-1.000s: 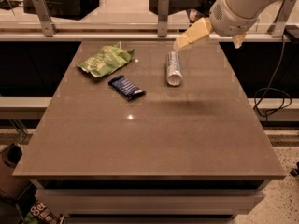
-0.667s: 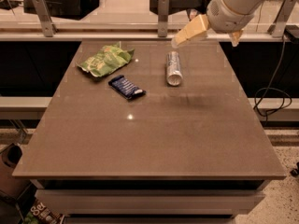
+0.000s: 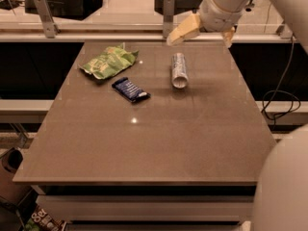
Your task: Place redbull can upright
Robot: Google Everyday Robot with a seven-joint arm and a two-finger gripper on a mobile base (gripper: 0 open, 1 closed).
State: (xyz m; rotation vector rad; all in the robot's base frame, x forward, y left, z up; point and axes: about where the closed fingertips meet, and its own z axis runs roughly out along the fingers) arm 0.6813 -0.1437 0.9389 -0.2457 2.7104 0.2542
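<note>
Redbull can lies on its side near end effector, fingers spread apart

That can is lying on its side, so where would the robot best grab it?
Around the middle of the can, from above, closing across its round sides. It lies flat on the table, end toward the camera, long sides facing left and right. The tool hangs open above the far edge.
</note>
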